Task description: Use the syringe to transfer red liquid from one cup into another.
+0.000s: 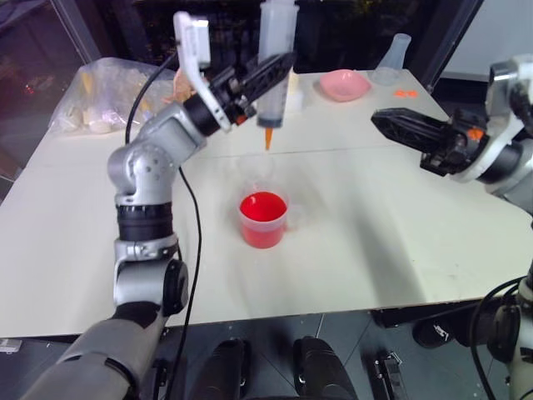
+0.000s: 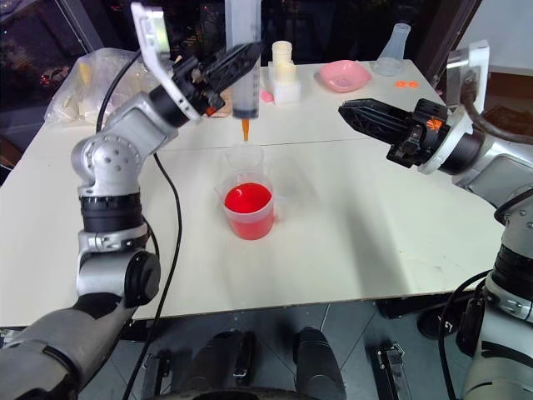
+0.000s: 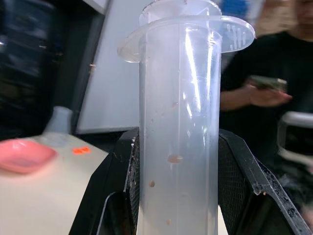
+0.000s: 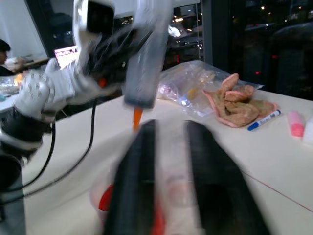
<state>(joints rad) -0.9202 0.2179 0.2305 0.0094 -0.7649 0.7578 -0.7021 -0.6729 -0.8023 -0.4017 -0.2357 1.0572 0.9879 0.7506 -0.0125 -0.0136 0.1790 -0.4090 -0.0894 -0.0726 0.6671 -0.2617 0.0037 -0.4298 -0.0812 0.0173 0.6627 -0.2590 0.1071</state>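
The left hand [image 1: 265, 77] is clamped on the barrel of the syringe [image 1: 275, 62], one black finger on each side of the tube, as the left wrist view confirms; the syringe hangs upright with its orange tip [image 1: 268, 137] pointing down, well above the counter [image 1: 400, 242]. The barrel looks empty and cloudy, with only small reddish specks on its wall, so no draw is judged to have been made yet. The handled cup [image 1: 264, 218] holding the red liquid [image 1: 263, 206] stands near the middle of the counter; the plain clear cup [image 2: 245, 157] stands just beside it at its 12 o'clock, and the tip hangs above that plain cup rather than the red one. The right hand [image 2: 354, 112] hovers at about 3 o'clock of the cups, well apart from them, its fingers nearly closed and empty in the right wrist view. For the step in hand, the tip should be brought toward 6 o'clock until it stands over the red liquid, then lowered straight down with the barrel kept vertical until the tip is submerged without touching the rim. The free right hand appears best placed to work the plunger. Risk: a tilted descent could tip either light cup.
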